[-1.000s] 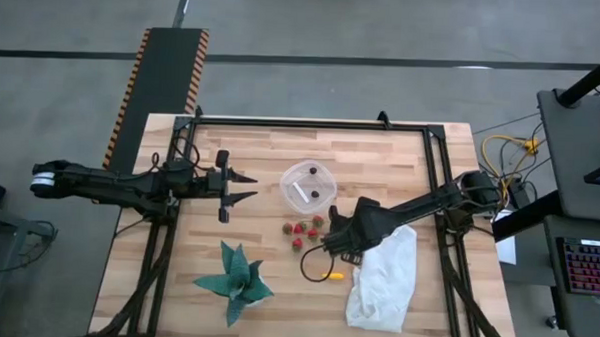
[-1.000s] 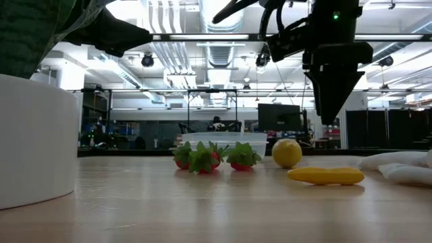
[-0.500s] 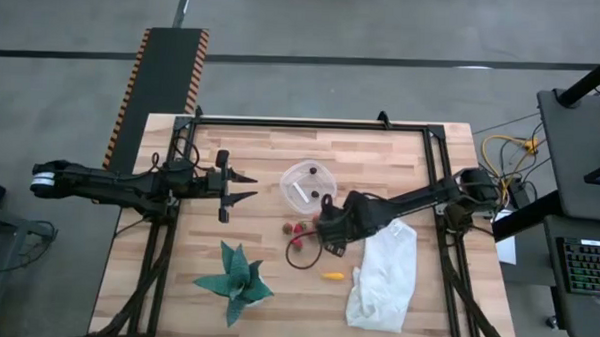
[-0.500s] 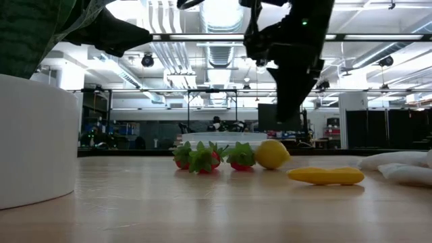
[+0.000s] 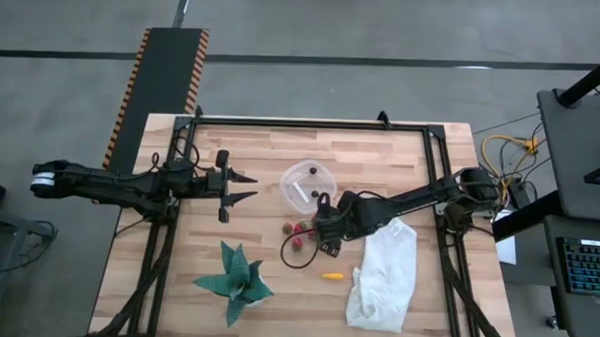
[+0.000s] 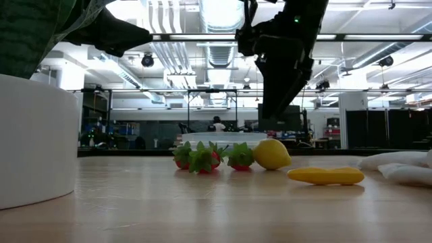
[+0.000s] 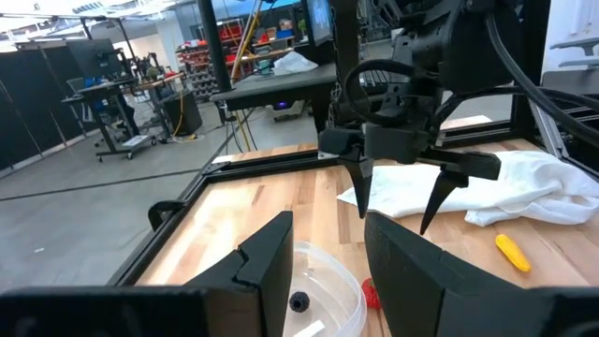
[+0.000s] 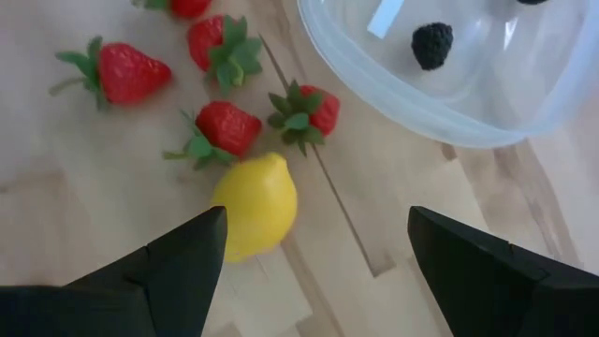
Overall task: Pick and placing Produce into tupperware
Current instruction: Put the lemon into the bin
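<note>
In the right wrist view a yellow lemon (image 8: pixel 255 206) lies on the wood beside several red strawberries (image 8: pixel 220 129). Next to them stands the clear tupperware (image 8: pixel 449 75), with a dark ball (image 8: pixel 432 44) and a white mark inside. My right gripper (image 8: pixel 318 220) hangs open over the lemon without touching it; in the high view it (image 5: pixel 313 229) sits just near-side of the tupperware (image 5: pixel 307 184). A small orange piece (image 5: pixel 332 276) lies nearer the front edge. My left gripper (image 5: pixel 251 187) waits open, left of the tub.
A white cloth bag (image 5: pixel 384 277) lies at the table's near right, close to the orange piece. A green spiky plant shape (image 5: pixel 234 279) lies near the front edge, left of centre. Bare wood shows between the left gripper and the tub.
My right gripper has moved from beside the cloth bag and the orange piece toward the table's left and far side, and now stands over the lemon and strawberries. The lemon has shifted a little toward the strawberries. The left arm has kept still.
</note>
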`<state>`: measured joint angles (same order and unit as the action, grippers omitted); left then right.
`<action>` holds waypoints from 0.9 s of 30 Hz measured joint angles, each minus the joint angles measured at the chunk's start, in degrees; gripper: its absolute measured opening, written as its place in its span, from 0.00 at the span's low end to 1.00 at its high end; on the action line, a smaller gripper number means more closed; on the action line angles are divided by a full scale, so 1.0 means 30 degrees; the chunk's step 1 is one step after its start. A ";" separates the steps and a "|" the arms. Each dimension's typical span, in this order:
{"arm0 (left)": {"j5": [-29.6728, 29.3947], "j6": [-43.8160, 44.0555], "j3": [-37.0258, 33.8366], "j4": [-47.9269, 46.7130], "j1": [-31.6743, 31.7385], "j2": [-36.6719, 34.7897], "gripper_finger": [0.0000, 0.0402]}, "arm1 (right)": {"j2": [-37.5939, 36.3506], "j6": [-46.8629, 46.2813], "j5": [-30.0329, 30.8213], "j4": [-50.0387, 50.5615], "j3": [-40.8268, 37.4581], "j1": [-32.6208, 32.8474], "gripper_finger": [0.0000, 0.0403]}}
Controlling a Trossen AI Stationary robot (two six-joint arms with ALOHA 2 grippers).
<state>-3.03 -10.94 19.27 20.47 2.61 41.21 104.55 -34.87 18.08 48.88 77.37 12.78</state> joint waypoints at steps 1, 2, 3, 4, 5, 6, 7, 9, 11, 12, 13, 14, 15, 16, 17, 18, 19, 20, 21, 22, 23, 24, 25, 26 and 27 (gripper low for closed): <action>0.0000 0.0000 0.0000 0.0000 -0.0004 0.0000 0.30 | 0.0041 -0.0265 -0.0012 -0.0308 -0.0061 -0.0021 0.81; 0.0000 0.0000 0.0000 0.0000 0.0000 0.0000 0.30 | 0.0082 -0.0505 -0.0033 -0.0524 -0.0126 -0.0039 0.81; 0.0000 0.0000 0.0000 0.0000 0.0000 0.0000 0.30 | 0.0149 -0.0637 -0.0159 -0.0524 -0.0159 -0.0059 0.81; 0.0000 0.0000 0.0000 0.0000 0.0000 0.0000 0.30 | 0.0289 -0.0752 -0.0180 -0.0497 -0.0183 -0.0059 0.81; 0.0000 0.0000 0.0000 0.0000 0.0000 0.0000 0.30 | 0.0428 -0.0953 -0.0180 -0.0514 -0.0183 -0.0059 0.81; 0.0000 0.0000 -0.0003 0.0000 0.0000 0.0002 0.30 | 0.0514 -0.1249 -0.0197 -0.0517 -0.0205 -0.0059 0.81; 0.0000 0.0000 -0.0007 -0.0007 -0.0007 0.0000 0.30 | 0.0653 -0.1590 -0.0220 -0.0488 -0.0234 -0.0059 0.81; 0.0000 0.0000 -0.0007 -0.0004 0.0000 0.0000 0.30 | 0.0776 -0.2125 -0.0226 -0.0531 -0.0244 -0.0059 0.81; 0.0000 -0.0005 -0.0007 -0.0005 0.0000 0.0000 0.30 | 0.0801 -0.2340 -0.0224 -0.0583 -0.0249 -0.0059 0.81; 0.0000 0.0000 -0.0007 0.0000 -0.0004 0.0000 0.30 | 0.0801 -0.2374 -0.0218 -0.0605 -0.0249 -0.0059 0.81; 0.0000 0.0000 -0.0007 0.0000 0.0000 0.0000 0.30 | 0.0801 -0.2400 -0.0212 -0.0646 -0.0249 -0.0059 0.81; -0.0007 -0.0007 -0.0014 0.0000 0.0000 0.0000 0.30 | 0.0801 -0.2481 -0.0209 -0.0673 -0.0249 -0.0073 0.81; 0.0000 -0.0007 -0.0013 0.0000 0.0000 0.0000 0.30 | 0.0801 -0.2524 -0.0212 -0.0718 -0.0270 -0.0124 0.81; 0.0000 -0.0007 -0.0015 0.0000 0.0000 0.0000 0.30 | 0.0801 -0.2538 -0.0221 -0.0903 -0.0342 -0.0143 0.81; 0.0000 -0.0002 -0.0015 0.0000 -0.0002 0.0000 0.30 | 0.0801 -0.2552 -0.0272 -0.1111 -0.0429 -0.0170 0.81; 0.0000 -0.0002 -0.0015 0.0000 0.0000 0.0000 0.30 | 0.0801 -0.2597 -0.0441 -0.1255 -0.0545 -0.0237 0.81; 0.0000 -0.0006 -0.0015 0.0000 0.0000 0.0000 0.30 | 0.0808 -0.2709 -0.0547 -0.1282 -0.0651 -0.0284 0.81; 0.0000 -0.0005 -0.0022 0.0000 0.0000 0.0000 0.30 | 0.0809 -0.2903 -0.0592 -0.1288 -0.0730 -0.0365 0.81; 0.0000 0.0000 -0.0022 0.0000 0.0000 0.0003 0.30 | 0.0809 -0.2988 -0.0649 -0.1299 -0.0793 -0.0434 0.81; 0.0000 -0.0007 -0.0022 0.0000 -0.0007 0.0007 0.30 | 0.0809 -0.3028 -0.0704 -0.1333 -0.0854 -0.0510 0.81; 0.0000 -0.0007 -0.0022 0.0000 0.0000 0.0007 0.30 | 0.0809 -0.3050 -0.0741 -0.1330 -0.0901 -0.0577 0.81; 0.0000 -0.0006 -0.0022 0.0000 0.0000 0.0000 0.30 | 0.0809 -0.3149 -0.0822 -0.1322 -0.0944 -0.0627 0.81; 0.0000 -0.0005 -0.0022 0.0000 0.0000 0.0002 0.30 | 0.0816 -0.3328 -0.0972 -0.1311 -0.0963 -0.0685 0.81; 0.0000 -0.0007 -0.0029 0.0000 -0.0004 0.0002 0.30 | 0.0816 -0.3482 -0.1177 -0.1326 -0.0977 -0.0754 0.81; 0.0000 -0.0005 -0.0029 0.0000 0.0000 0.0000 0.30 | 0.0816 -0.3604 -0.1363 -0.1326 -0.0977 -0.0783 0.81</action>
<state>-3.03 -10.95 19.18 20.47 2.61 41.21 107.00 -45.68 13.99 44.91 74.43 10.43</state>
